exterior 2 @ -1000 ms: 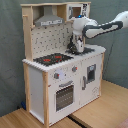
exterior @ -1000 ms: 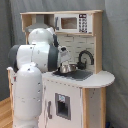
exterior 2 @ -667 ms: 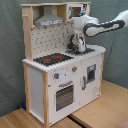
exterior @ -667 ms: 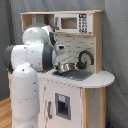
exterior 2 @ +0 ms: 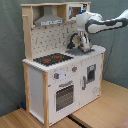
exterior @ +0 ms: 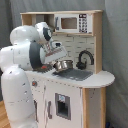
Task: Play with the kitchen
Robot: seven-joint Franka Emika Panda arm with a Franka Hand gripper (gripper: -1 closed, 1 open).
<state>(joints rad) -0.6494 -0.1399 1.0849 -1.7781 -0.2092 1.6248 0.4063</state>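
Swung round since a second ago: white Franka arm's upper links now turned toward the first exterior view's right, wrist raised higher over the sink side of the counter. Seen in the first exterior view: large white and light-wood toy play kitchen [exterior: 75, 85] filling the middle and right, small white microwave [exterior: 75, 23] on its top shelf, curved black faucet [exterior: 84, 58] against the back panel, round metal bowl [exterior: 63, 64] held up by the sink in the gripper [exterior: 59, 56]. The fingers are closed, gripping the bowl. Seen in the second exterior view: same kitchen standing on a light wooden floor [exterior 2: 107, 107], black hob with red rings [exterior 2: 52, 58] on the second exterior view's left, grey hood [exterior 2: 49, 20] above it, oven door [exterior 2: 64, 96] below two knobs, gripper [exterior 2: 85, 46] hanging down over the sink area beside the faucet [exterior 2: 74, 40], arm reaching in from the second exterior view's right.
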